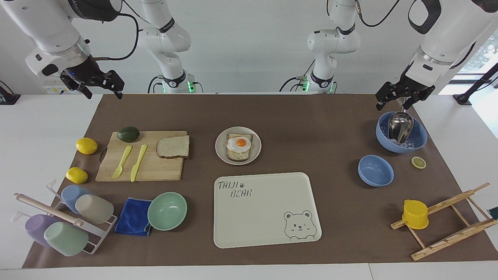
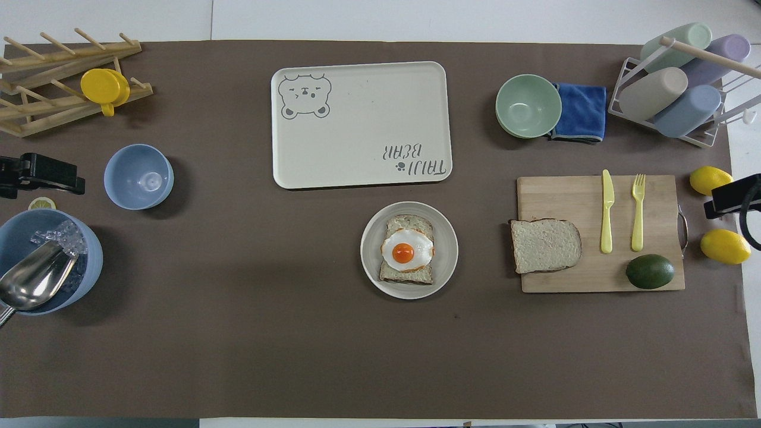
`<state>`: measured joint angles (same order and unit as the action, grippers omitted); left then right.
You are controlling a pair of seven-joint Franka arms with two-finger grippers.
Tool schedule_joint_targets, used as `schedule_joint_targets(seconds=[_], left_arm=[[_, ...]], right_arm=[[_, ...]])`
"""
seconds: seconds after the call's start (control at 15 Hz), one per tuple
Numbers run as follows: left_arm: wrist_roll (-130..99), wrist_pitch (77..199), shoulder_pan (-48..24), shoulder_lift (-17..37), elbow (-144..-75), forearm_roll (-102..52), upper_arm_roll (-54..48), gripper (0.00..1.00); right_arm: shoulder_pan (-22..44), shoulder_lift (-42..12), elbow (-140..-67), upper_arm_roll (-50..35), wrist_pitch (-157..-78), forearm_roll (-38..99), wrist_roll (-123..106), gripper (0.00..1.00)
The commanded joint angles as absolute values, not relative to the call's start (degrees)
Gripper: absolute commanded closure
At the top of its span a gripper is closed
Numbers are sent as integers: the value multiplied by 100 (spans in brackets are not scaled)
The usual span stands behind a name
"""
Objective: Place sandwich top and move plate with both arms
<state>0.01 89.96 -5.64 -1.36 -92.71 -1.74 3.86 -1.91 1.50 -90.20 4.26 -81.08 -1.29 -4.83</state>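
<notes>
On the cutting board [image 1: 140,157], the sandwich top [image 1: 173,146] lies untouched beside our plate [image 1: 220,149]; our right gripper [image 1: 93,83] and left gripper [image 1: 402,95] wait raised, both spread wide, so we judge picking up the slice comes first

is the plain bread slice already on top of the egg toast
No, the sandwich top lies on the cutting board, apart from the plate holding the egg toast.

Brown mat [image 1: 311,116] covers the table. Plate [image 1: 221,152] sits mid-table, tray [image 1: 264,217] toward the edge farthest from the robots. Board [image 1: 155,171] lies toward the right arm's end.
</notes>
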Motion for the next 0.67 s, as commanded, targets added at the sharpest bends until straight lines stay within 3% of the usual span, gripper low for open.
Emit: schedule_joint_targets(seconds=[0.0,0.4,0.6], left_arm=[[0,8912,-545,-202,-9290,-70,378,0],[0,8912,-545,-202,-9281,-70,378,0],[0,8903,-545,-202,-9281,-70,360,0]], right_arm=[[-237,141,-9018,378,-8156,-220,-650,0],[-150,158,-9079,369,-8191,-316,-432,0],[568,184,-9272,360,-8445,-1183,-159,0]])
